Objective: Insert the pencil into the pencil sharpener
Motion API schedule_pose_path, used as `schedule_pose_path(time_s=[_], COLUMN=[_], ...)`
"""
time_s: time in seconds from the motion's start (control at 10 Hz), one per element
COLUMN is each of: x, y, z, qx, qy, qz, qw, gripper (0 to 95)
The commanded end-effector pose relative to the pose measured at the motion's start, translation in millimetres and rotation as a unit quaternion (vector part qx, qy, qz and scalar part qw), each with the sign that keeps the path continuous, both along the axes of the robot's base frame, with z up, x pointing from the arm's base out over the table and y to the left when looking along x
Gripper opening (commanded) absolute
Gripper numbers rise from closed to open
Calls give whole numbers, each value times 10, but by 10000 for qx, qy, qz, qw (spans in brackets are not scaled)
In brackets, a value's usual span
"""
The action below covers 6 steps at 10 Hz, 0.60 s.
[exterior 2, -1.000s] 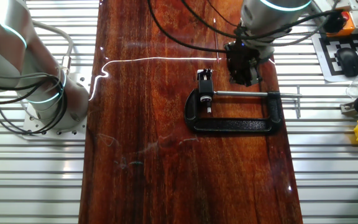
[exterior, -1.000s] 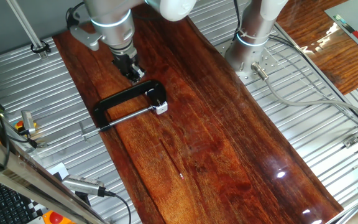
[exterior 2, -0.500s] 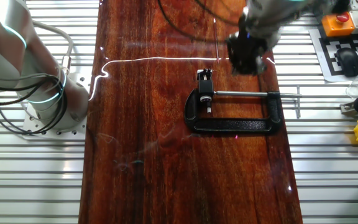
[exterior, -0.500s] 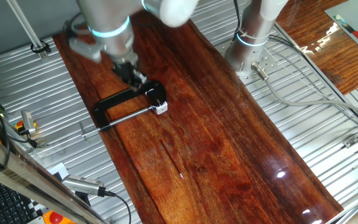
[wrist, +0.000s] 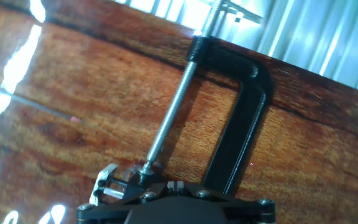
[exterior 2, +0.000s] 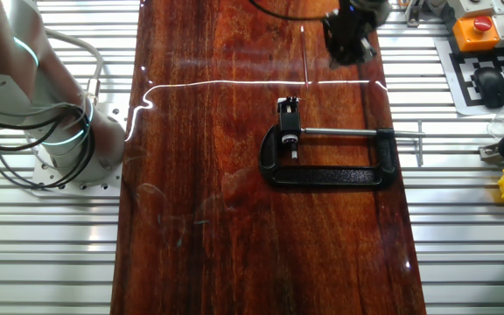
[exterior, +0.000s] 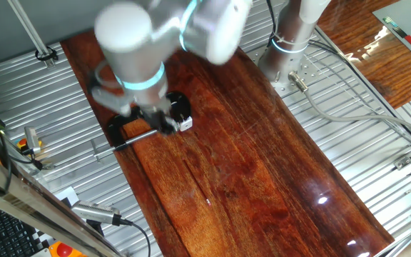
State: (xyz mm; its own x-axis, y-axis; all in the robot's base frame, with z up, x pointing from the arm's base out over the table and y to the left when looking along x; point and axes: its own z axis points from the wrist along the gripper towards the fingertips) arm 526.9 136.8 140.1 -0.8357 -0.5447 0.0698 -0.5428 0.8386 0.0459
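The pencil lies on the red-brown board as a thin stick, and its pale glinting end shows in one fixed view. The small white pencil sharpener sits at the tip of the black clamp's screw rod; it also shows in the other fixed view and the hand view. My gripper hangs above the board just right of the pencil, blurred in one fixed view. In the hand view its pads are pressed together with nothing seen between them. The pencil is at the left of the hand view.
The black C-shaped clamp lies across the board's right half, with its screw rod and handle reaching over the board's edge. A second arm's base stands beside the board. Ribbed metal surrounds the board.
My arm has swung quickly past the clamp and sharpener toward the pencil's end of the board. The jaws stayed shut. The clamp, sharpener and pencil have not moved.
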Motion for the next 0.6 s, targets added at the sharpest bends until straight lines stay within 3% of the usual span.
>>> schedule_pose_path(time_s=[0.1,0.4,0.5,0.6], x=[-9,-9,-7,16], y=[-13,-13,-6,51], z=[9,9,4,-35], qx=[-170,-166,-141,-118], qy=[-14,77,80,86], qz=[373,1283,1595,1838], qw=[9992,9916,9871,9829], gripper=[0,0,190,190])
